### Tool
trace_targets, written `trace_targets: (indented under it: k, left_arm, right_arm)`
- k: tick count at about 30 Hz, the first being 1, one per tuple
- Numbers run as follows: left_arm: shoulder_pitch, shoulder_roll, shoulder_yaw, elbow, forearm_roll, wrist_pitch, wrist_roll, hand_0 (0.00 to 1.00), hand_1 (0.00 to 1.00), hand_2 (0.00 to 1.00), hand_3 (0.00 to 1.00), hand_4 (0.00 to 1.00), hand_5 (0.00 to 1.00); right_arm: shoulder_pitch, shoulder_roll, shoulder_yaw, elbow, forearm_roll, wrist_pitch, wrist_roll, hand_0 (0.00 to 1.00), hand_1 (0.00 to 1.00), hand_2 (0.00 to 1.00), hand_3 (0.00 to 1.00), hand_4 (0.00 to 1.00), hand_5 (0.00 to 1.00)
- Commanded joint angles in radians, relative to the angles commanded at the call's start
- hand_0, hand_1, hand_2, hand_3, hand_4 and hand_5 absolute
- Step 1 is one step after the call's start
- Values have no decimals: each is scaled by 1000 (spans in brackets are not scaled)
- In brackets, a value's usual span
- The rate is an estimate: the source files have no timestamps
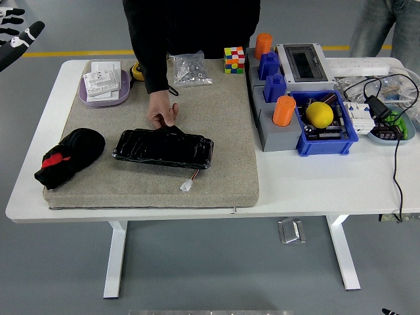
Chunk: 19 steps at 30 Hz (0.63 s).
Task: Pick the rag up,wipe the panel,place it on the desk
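Your left hand (14, 36) sits at the frame's upper-left corner, off the table, fingers spread and holding nothing; only a fingertip of your right hand shows, at the lower-right corner. The rag (67, 156), black with a red patch, lies bunched on the grey mat (223, 131) at centre left, just left of the glossy black panel (163, 149). A person's hand (162, 113) pinches the panel's far edge. Rag on the desk fits either end of the job: waiting to be lifted, or laid down after wiping. The panel's surface doesn't settle which.
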Motion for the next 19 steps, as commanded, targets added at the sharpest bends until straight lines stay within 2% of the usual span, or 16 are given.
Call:
trace_targets:
  k: [8,19]
  left_arm:
    - [9,15,4,-12,7,-1,8,495,698,770,814,998,998]
    - [19,23,18,-10,5,-2,14,495,698,768,814,998,998]
  right_arm:
    - [4,5,-12,0,-2,-2,-1,778,655,716,634,998,557]
    - [4,11,-29,1,-2,-5,0,778,655,716,635,998,557]
